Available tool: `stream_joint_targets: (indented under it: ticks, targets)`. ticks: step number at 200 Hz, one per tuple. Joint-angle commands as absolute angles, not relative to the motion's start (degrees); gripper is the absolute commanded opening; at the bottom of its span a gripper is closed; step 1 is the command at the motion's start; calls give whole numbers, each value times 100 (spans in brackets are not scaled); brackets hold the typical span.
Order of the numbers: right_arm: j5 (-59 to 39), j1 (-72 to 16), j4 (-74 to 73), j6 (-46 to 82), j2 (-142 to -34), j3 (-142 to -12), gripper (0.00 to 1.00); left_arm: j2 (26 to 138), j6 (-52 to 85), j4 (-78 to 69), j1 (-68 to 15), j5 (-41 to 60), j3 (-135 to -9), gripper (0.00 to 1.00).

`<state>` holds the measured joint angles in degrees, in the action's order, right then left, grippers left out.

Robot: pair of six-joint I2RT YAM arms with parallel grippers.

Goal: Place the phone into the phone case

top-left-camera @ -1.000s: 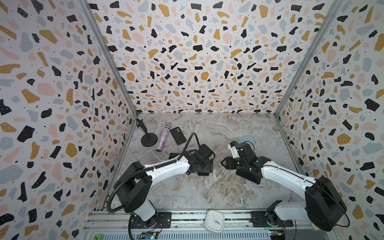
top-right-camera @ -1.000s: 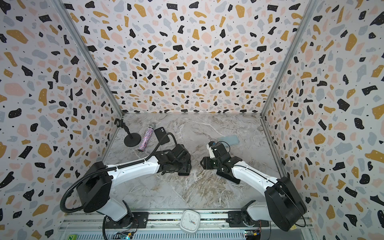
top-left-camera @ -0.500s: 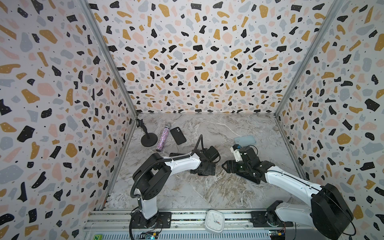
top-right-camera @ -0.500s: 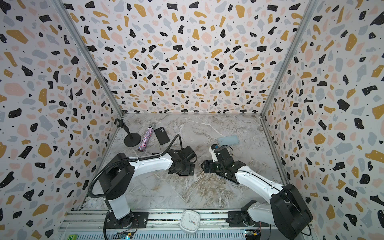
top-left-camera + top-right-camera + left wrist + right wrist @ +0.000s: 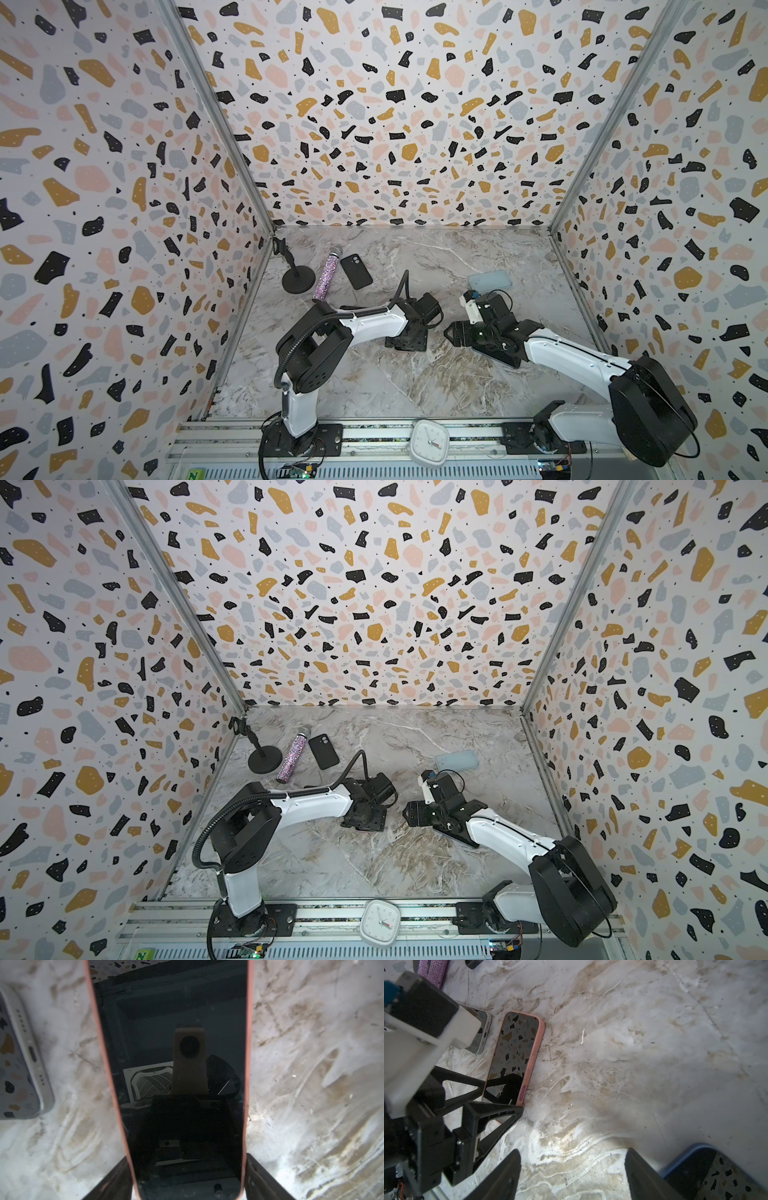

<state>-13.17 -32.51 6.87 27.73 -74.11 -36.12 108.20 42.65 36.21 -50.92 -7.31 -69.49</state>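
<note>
- Left pincer [image 5: 187, 1157] straddles the phone [image 5: 172, 1053] in its pink case [image 5: 537, 1043]; clamped or not, cannot tell.
- Right pincer [image 5: 573, 1151], at its 3 o'clock in both top views, stands apart and empty.

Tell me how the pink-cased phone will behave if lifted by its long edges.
Probably rigid: the pink-cased phone lies as a flat slab on the table. Its matte pink rim likely grips well; the glossy screen looks slippery.

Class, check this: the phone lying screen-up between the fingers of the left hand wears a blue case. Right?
Not quite. The case is pink, not blue, as the right wrist view shows. The phone does lie screen-up between the fingers of the left hand.
</note>
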Motion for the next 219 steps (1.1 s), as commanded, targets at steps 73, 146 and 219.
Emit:
stream_joint_targets:
  ticks: [73,146,219]
  targets:
    - [-1152,-3071,972,2559,-7468,-3861,80,11484,3569,3832,-4703,-1329,-8597,61]
    - [-1095,-3053,1090,2608,-7238,-3824,80,13039,3035,4228,-3945,-1198,-11208,59]
    - [-1100,-3054,1105,2672,-7108,-3797,80,14211,2883,4493,-3718,-945,-12904,59]
